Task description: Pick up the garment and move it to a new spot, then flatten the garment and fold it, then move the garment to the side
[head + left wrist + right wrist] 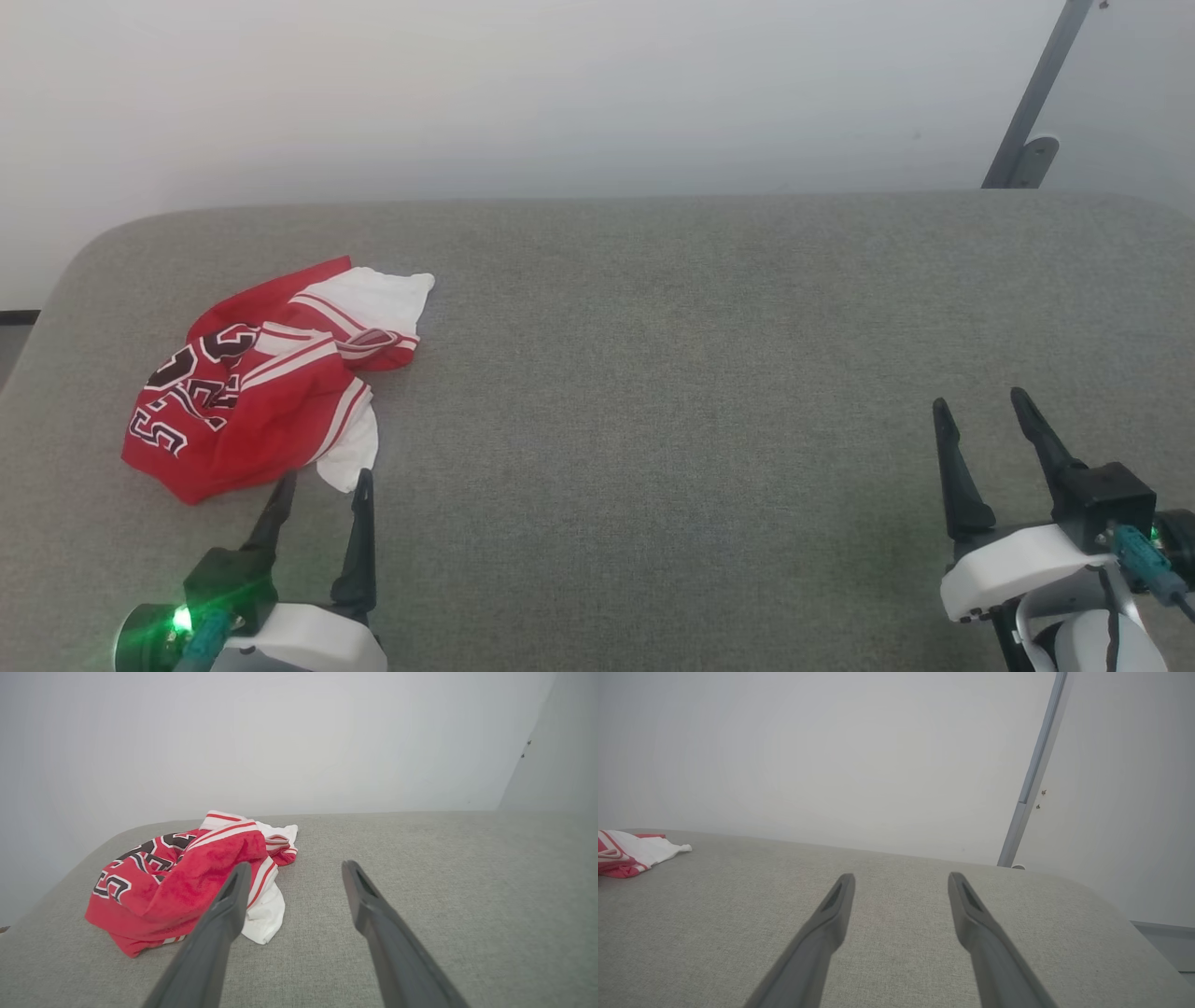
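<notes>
1. The two long dark fingers (359,546) of the left gripper (327,476) are spread as wide as they go, with nothing between them. Their tips hover well above the surface, short of the shirt. They do not touch it.
2. The right gripper (977,399) is also spread wide and holds nothing. It hovers over bare cloth at the lower right of the head view, well apart from the shirt.
3. A broad grey padded surface (709,373), covered in woven fabric and rounded at its corners, carries everything.
4. A plain pale wall (560,93) rises behind the surface's far edge.
5. The small red jersey-style garment (252,401), with white short sleeves, red-and-white striped trim and dark maroon white-outlined lettering, lies in a crumpled heap on the left part of the surface. One white sleeve points toward the far edge, and a second white fold lies toward the left gripper. In the right wrist view its white sleeve (649,849) shows at the left border.
6. A slim dark metal bar (1036,93) leans against the wall beyond the far right corner.
7. A small green light (180,618) glows on the left wrist.
</notes>
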`<state>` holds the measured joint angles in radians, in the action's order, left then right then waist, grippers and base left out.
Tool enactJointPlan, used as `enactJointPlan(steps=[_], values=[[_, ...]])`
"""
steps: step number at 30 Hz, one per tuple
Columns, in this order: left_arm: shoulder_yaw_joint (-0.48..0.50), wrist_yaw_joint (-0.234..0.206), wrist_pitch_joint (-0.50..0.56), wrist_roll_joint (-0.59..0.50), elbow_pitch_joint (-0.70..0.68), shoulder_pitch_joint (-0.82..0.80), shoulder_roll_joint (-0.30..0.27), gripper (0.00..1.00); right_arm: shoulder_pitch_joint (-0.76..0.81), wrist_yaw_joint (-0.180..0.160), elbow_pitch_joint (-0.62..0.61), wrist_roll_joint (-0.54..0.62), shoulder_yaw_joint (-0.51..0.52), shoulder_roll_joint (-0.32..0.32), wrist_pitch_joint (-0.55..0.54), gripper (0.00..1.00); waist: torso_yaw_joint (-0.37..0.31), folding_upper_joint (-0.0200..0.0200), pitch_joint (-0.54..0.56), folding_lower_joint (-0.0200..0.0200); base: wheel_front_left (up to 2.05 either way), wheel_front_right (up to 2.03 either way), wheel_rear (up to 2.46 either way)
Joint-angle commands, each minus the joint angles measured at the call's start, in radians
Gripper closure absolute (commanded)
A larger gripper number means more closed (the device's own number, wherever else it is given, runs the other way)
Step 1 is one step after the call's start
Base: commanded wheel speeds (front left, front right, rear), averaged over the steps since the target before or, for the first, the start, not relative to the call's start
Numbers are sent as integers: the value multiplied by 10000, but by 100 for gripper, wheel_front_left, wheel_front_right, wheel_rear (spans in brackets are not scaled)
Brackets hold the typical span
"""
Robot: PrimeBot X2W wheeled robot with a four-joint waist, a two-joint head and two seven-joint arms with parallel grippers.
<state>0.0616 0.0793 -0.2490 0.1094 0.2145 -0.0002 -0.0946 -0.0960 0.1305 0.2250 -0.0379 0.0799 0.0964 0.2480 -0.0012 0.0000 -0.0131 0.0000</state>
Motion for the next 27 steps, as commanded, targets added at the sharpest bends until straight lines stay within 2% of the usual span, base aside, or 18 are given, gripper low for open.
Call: enactJointPlan(steps=[1,6,19,27], values=[[52,48,-105,-236,-5,66,-1,0,10,4,-67,190,48,-36,118,0,5,0,-3,0,0,0,0],[154,154,-179,-596,24,94,39,0,3,4,-105,435,111,-75,191,0,15,0,2,0,0,0,0],[227,297,-179,-705,93,-7,101,0,20,5,-143,319,202,-129,191,0,93,0,-14,0,0,0,0],[226,305,-179,-776,110,-186,150,0,55,5,-187,242,157,-104,188,0,724,0,-38,0,0,0,0]])
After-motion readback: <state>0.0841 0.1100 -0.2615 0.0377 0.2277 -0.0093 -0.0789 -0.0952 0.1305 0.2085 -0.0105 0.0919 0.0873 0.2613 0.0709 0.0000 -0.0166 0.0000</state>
